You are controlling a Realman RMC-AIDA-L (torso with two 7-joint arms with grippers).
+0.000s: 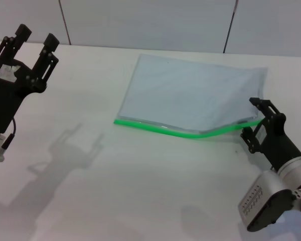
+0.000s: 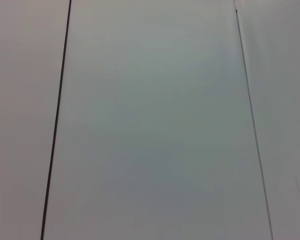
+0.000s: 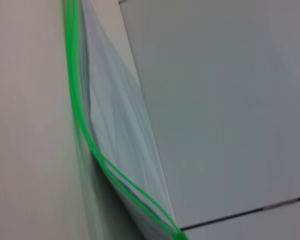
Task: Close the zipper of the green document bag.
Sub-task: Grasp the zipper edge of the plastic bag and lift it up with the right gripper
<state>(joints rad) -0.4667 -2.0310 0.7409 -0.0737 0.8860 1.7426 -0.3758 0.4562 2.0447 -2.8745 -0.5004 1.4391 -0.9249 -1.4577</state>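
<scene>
The green document bag (image 1: 190, 95) lies flat on the white table, pale and translucent. Its bright green zipper (image 1: 160, 129) runs along the near edge. The zipper's right end is lifted off the table, and my right gripper (image 1: 257, 120) is open at that end. In the right wrist view the zipper (image 3: 77, 110) shows as two green strips. They lie a little apart along the bag (image 3: 120, 145) and meet close to the camera. I cannot make out the slider tab. My left gripper (image 1: 36, 37) hangs raised at the far left, open and holding nothing.
The white table (image 1: 140, 191) stretches wide in front of the bag. A grey panelled wall (image 1: 150, 20) with dark seams (image 2: 55, 130) stands behind it. The left wrist view shows only that wall.
</scene>
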